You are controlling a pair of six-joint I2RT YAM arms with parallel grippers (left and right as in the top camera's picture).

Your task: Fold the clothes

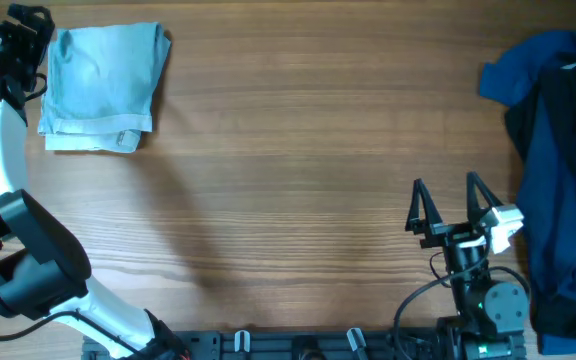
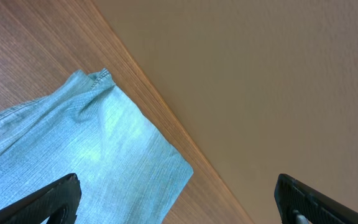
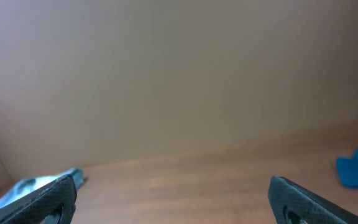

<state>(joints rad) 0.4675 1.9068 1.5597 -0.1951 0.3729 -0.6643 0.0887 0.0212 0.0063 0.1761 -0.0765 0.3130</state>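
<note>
From overhead, the light blue jeans (image 1: pixel 102 88) are lying folded into a compact, roughly square bundle at the far left corner of the wooden table (image 1: pixel 288 180), their hemmed edges stacking along the near side and soft creases running across the faded top layer; the left gripper (image 1: pixel 26 40) is hovering just beside the bundle's left edge, while the right gripper (image 1: pixel 452 210) is sitting near the front right with its fingers spreading wide and holding nothing, close to a dark blue garment (image 1: pixel 558 160) that is lying heaped at the right edge. In the left wrist view, the jeans (image 2: pixel 86 155) are showing pale, worn denim with a stitched seam and a small rivet, reaching close to the table's edge, and the left gripper (image 2: pixel 179 202) is gaping fully open and empty. In the right wrist view, the right gripper (image 3: pixel 173 199) is standing wide open with nothing between its fingers, the jeans (image 3: pixel 33 185) are appearing as a small pale shape far off at the left
</note>
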